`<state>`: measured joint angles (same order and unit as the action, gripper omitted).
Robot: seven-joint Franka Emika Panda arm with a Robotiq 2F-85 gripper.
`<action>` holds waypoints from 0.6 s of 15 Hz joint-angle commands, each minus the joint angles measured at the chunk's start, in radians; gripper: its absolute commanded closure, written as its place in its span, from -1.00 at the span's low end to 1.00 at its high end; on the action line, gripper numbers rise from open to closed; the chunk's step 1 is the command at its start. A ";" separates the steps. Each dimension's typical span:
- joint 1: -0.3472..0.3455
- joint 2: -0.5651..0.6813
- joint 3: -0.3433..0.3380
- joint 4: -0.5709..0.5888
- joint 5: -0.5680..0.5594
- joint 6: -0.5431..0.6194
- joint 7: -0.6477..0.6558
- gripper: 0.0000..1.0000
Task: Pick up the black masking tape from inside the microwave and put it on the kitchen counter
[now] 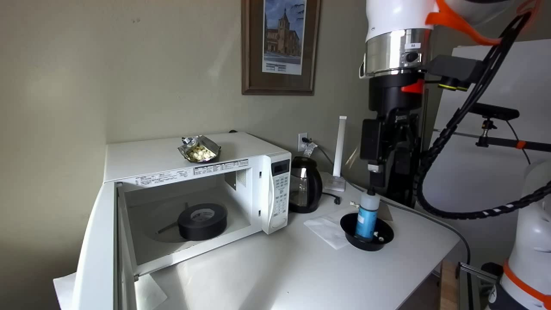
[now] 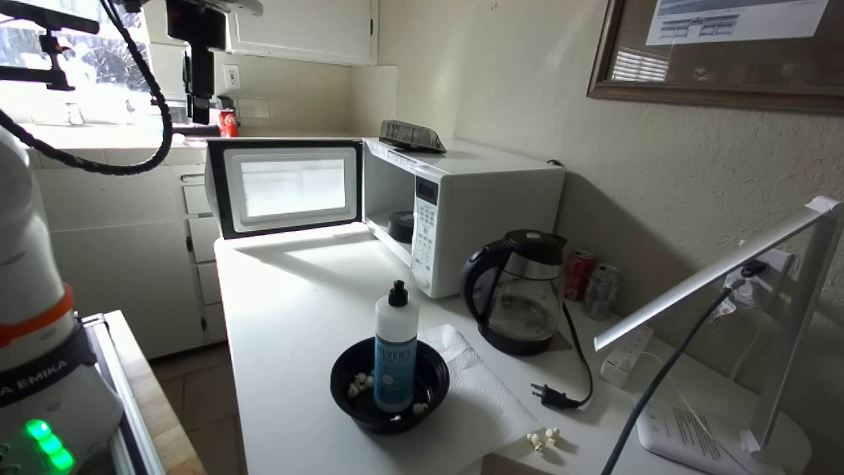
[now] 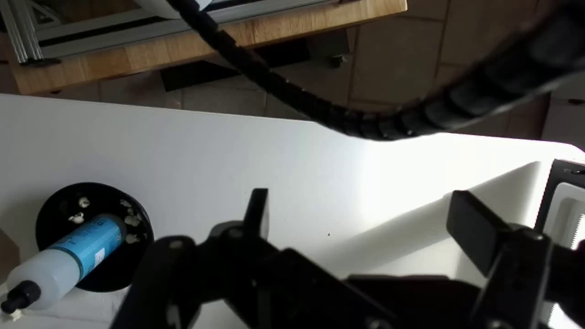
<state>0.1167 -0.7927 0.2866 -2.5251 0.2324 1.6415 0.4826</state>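
One tape roll (image 1: 202,227) lies well apart from the claw (image 3: 364,220).

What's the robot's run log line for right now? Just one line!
gripper: open, empty | microwave: open, black masking tape inside | kitchen counter: tape not there yet | pickup: not done

Masking tape (image 1: 202,232): matt. Microwave (image 2: 504,218): smooth. Worktop (image 1: 275,262): smooth, slight sheen. Coffee pot (image 2: 521,310): glass and plastic. Wall (image 2: 527,119): visibly rough.
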 commanded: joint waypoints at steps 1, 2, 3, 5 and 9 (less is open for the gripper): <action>-0.068 0.083 0.024 -0.001 0.074 0.099 0.123 -1.00; -0.080 0.092 0.022 -0.013 0.084 0.138 0.153 -1.00; -0.095 0.099 0.013 -0.035 0.080 0.187 0.178 -1.00; -0.116 0.125 -0.006 -0.070 0.083 0.281 0.228 -1.00; -0.145 0.262 0.004 -0.112 0.092 0.543 0.379 -1.00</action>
<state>-0.0181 -0.6280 0.2772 -2.6132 0.2870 2.0305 0.7560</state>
